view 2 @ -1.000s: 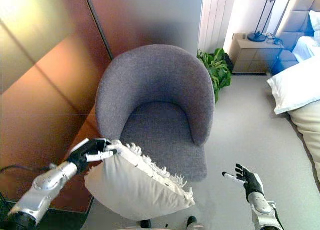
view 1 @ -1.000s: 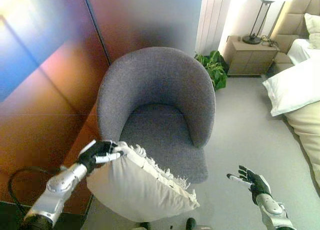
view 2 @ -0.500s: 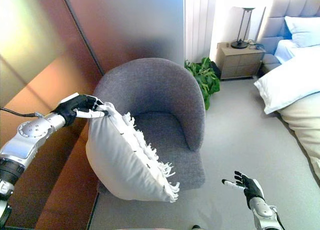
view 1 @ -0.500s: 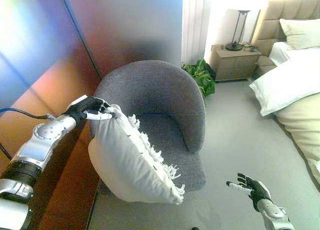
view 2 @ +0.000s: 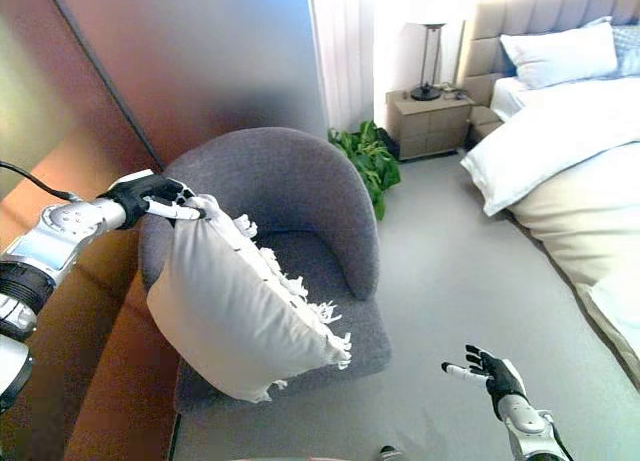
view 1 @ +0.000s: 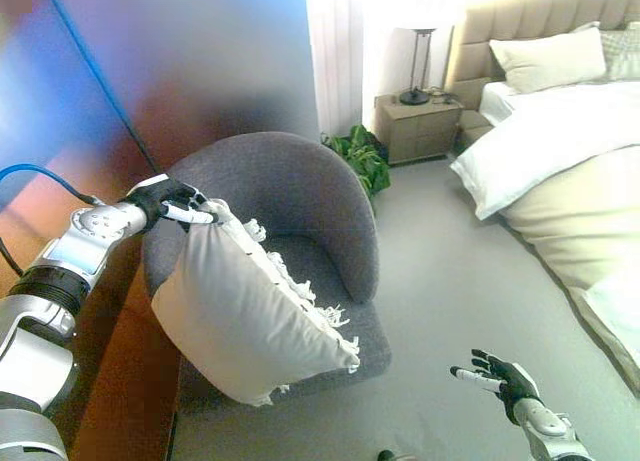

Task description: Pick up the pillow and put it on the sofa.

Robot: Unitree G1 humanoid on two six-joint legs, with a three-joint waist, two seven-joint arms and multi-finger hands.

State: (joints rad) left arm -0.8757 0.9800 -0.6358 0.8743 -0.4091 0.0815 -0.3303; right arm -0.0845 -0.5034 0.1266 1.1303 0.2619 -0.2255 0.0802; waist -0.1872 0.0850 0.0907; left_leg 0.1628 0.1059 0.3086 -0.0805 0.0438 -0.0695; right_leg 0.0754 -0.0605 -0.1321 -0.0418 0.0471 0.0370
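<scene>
The pillow (view 1: 245, 316) is off the floor and hangs by its upper corner from the left hand (view 1: 168, 198), whose fingers are curled and pinched round that corner. It is a cream pillow with a fringed edge, hanging tilted, its lower corner low over the front of the seat. It hangs in front of the left side of the sofa (view 1: 300, 196), a grey round-backed armchair, and covers that part of the seat from view. Whether the lower edge touches the cushion cannot be told from either view.

Task status: the pick-up is complete. The placing is not: the pillow's weight appears carried by the hand, not by the seat.

Remaining steps, as a judgement: move the pillow further over the seat centre, lower it until the cushion bears it, then release the corner. The pillow is soft and will sag and swing when moved; a release too near the front edge risks it sliding off to the floor (view 1: 460, 281).

The right hand (view 1: 498, 374) shows at lower right, well apart from the sofa, with its fingers spread and holding nothing.

Surroundings: a green plant (view 1: 357, 153) stands behind the sofa, a nightstand (view 1: 418, 127) with a lamp (view 1: 422, 51) beyond it, and a bed (view 1: 560, 171) at right.
</scene>
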